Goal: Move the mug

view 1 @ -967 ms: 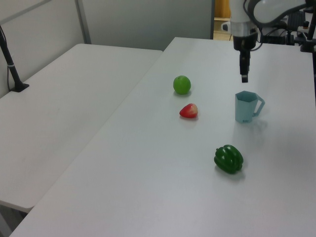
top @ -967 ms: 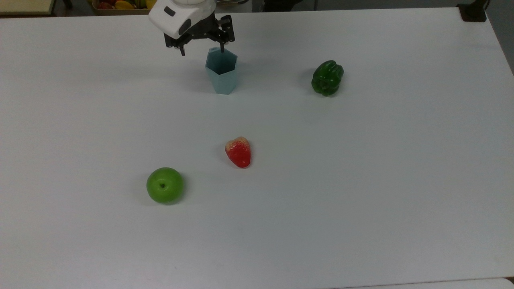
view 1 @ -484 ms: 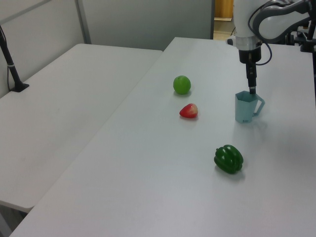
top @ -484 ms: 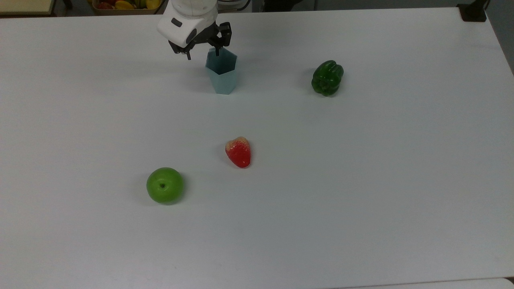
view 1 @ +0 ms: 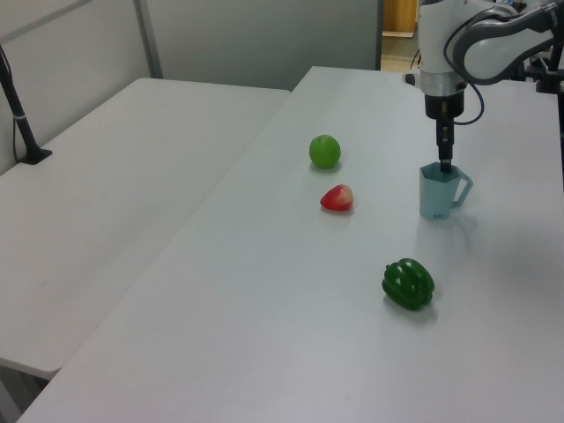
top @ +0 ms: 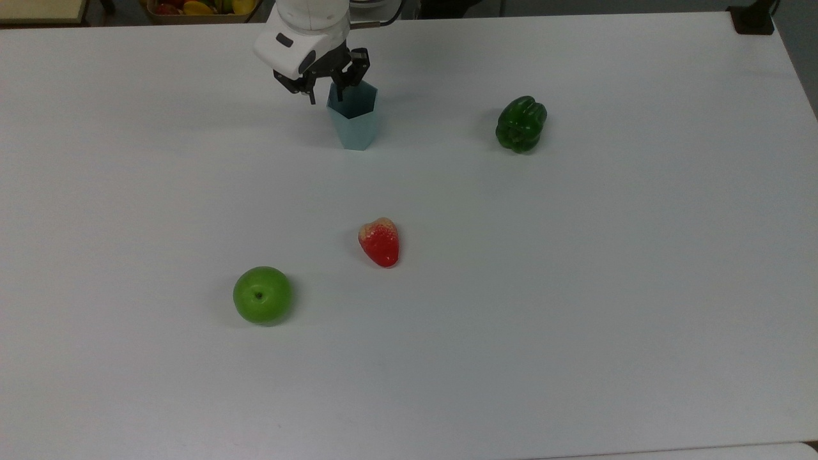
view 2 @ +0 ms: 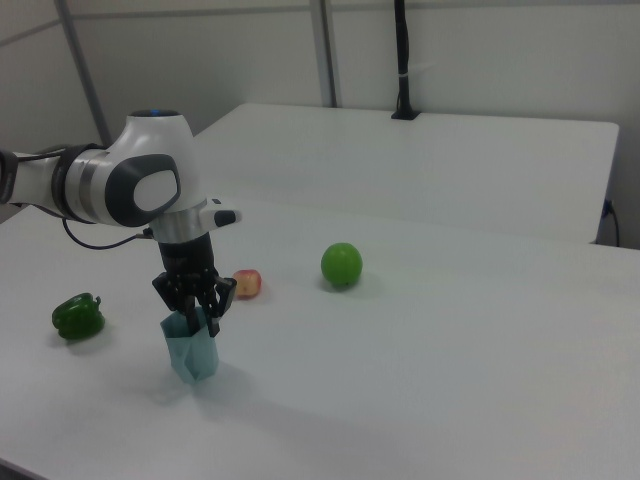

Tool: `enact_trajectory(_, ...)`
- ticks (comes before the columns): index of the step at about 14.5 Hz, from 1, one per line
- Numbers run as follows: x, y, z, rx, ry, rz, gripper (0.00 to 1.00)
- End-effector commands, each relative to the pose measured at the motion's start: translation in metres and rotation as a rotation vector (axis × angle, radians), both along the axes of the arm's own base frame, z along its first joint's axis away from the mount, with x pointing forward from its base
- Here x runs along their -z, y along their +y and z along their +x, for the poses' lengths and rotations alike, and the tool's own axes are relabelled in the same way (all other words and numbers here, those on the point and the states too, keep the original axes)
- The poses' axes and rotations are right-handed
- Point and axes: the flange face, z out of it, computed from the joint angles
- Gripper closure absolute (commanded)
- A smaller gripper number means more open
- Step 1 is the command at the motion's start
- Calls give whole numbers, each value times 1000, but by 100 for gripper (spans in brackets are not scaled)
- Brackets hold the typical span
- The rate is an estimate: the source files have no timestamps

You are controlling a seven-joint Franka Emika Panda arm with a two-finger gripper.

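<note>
I have the pincer [top: 324, 97] poised straight over the mug [top: 353, 121], pointing down, and what matters for the coming move is how its fingers sit against the rim: in the top view one finger dips inside the mouth at the rim's upper-left corner while the other hangs outside the wall on the top view's left, so the wall lies between them. The fingers are spread moderately, with a clear gap, and grip nothing yet. The right view shows the same straddle, with the finger tips down at rim height on the right view's right side of the mug [view 2: 192, 345]. The mug stands upright on the white bench [top: 575, 287], its long axis vertical, toward the far edge of the top view; in the left view a small handle sticks out on the left view's right, away from the pincer [view 1: 445, 164]. My judgement is that closing on the wall is the next call, and the thin faceted side could tip if I squeeze off-centre. Around it there is room: the green pepper [top: 521, 124] sits well apart to the top view's right, and the strawberry [top: 379, 241] and green apple [top: 262, 294] lie well apart toward the near side.
</note>
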Motion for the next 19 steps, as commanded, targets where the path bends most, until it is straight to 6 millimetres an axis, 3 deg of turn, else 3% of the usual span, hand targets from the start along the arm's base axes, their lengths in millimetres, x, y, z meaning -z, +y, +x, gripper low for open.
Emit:
enact_trajectory(1, 2, 7, -3, 36, -38, -2, 73)
enact_trajectory(6, 11, 10, -2, 33, -20, -5, 81)
enact_trajectory(9, 10, 10, -3, 37, -18, -3, 100)
enact_trajectory(10, 8, 10, -3, 46, -19, -3, 100)
enact_trajectory(13, -6, 10, -4, 57, -32, 7, 100)
enact_trajectory(15, -48, 9, 3, 94, -20, 69, 100)
enact_trajectory(16, -56, 6, 7, 104, -28, 76, 100)
enact_trajectory(19, -58, -29, 16, 165, -50, 76, 100)
